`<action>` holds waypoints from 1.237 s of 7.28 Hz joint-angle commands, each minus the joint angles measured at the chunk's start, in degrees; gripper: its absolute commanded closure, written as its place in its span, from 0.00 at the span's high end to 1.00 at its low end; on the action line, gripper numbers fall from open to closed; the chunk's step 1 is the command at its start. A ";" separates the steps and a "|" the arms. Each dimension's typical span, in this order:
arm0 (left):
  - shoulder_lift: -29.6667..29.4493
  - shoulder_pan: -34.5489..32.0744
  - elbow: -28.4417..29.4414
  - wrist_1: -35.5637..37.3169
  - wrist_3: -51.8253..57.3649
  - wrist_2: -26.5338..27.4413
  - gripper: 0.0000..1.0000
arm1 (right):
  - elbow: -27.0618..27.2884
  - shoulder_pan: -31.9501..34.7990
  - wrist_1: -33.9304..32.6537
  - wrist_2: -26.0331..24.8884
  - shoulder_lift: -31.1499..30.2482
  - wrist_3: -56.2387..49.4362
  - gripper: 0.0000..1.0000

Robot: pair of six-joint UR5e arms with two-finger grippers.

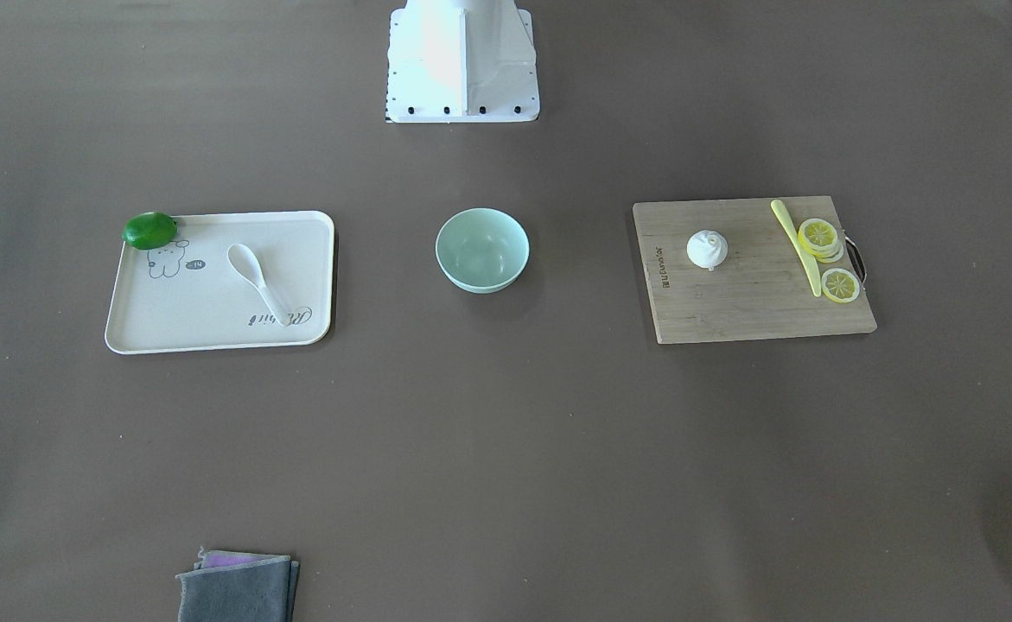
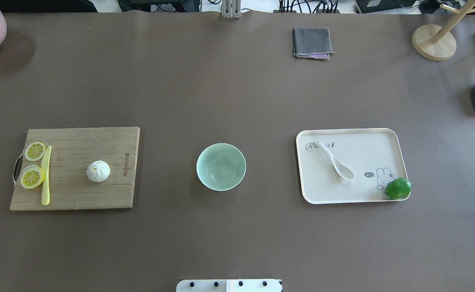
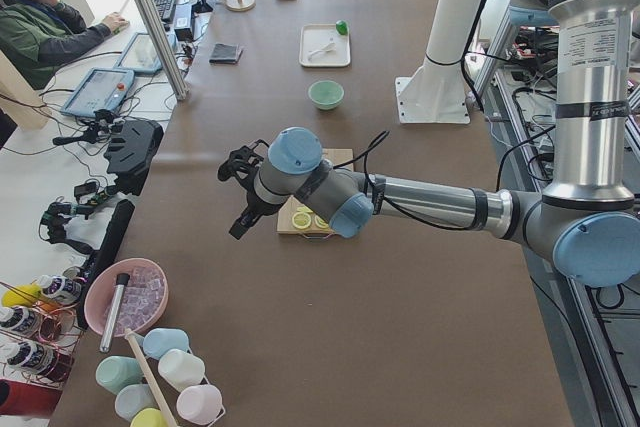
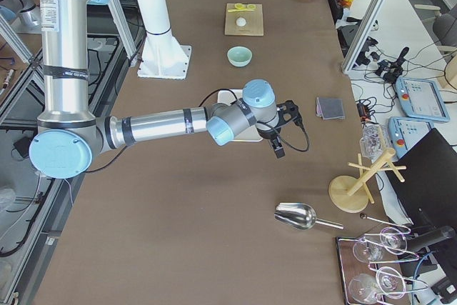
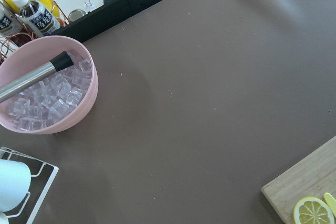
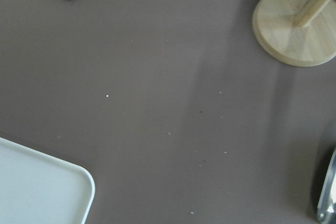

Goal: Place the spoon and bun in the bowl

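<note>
The white spoon (image 1: 257, 275) lies on a cream tray (image 1: 212, 333); it also shows in the overhead view (image 2: 334, 162). The white pleated bun (image 1: 707, 249) sits on a wooden cutting board (image 1: 730, 311); it also shows from above (image 2: 98, 170). The mint-green bowl (image 1: 481, 249) stands between them at the table's middle (image 2: 221, 166) and holds nothing. My left gripper (image 3: 236, 197) hovers beyond the board's outer end. My right gripper (image 4: 287, 131) hovers beyond the tray. Both are open.
A green lime (image 2: 398, 188) sits on the tray's corner. A yellow-green knife (image 2: 46, 175) and lemon slices (image 2: 32, 177) lie on the board. A grey cloth (image 2: 312, 42), a pink ice bowl (image 5: 47, 93), a wooden stand (image 2: 433, 40) and a metal scoop (image 4: 296, 216) ring the table.
</note>
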 commanded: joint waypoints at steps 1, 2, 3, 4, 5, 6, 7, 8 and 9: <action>0.52 8.57 0.09 -5.70 -6.69 0.02 0.98 | 3.86 -10.00 0.06 -1.10 0.64 11.70 1.00; -0.96 12.37 -0.52 -6.77 -12.89 0.11 0.99 | 5.44 -13.26 0.06 -3.03 2.12 12.26 1.00; -1.49 15.62 -0.44 -9.82 -17.04 0.55 0.99 | 5.72 -18.25 0.06 -6.09 5.09 12.01 0.99; -1.50 16.18 -0.01 -10.90 -17.78 0.73 0.99 | 5.72 -23.79 0.06 -11.43 7.91 12.01 0.99; -1.67 16.36 0.26 -10.82 -17.70 0.73 0.99 | 5.03 -28.97 -0.02 -17.84 9.42 11.92 0.99; -1.76 16.71 0.52 -10.91 -17.70 0.73 0.99 | 4.32 -33.29 -0.02 -24.16 9.95 11.83 0.99; -1.85 16.80 0.27 -10.91 -17.87 0.64 0.99 | 3.45 -36.38 -0.11 -28.06 11.26 12.00 0.99; -2.20 16.80 0.35 -10.91 -17.87 0.64 0.99 | 2.66 -38.67 -0.46 -30.10 11.89 12.18 0.99; -2.29 16.80 0.61 -10.82 -17.79 0.73 0.99 | 1.08 -40.35 -0.20 -32.21 11.89 12.18 0.98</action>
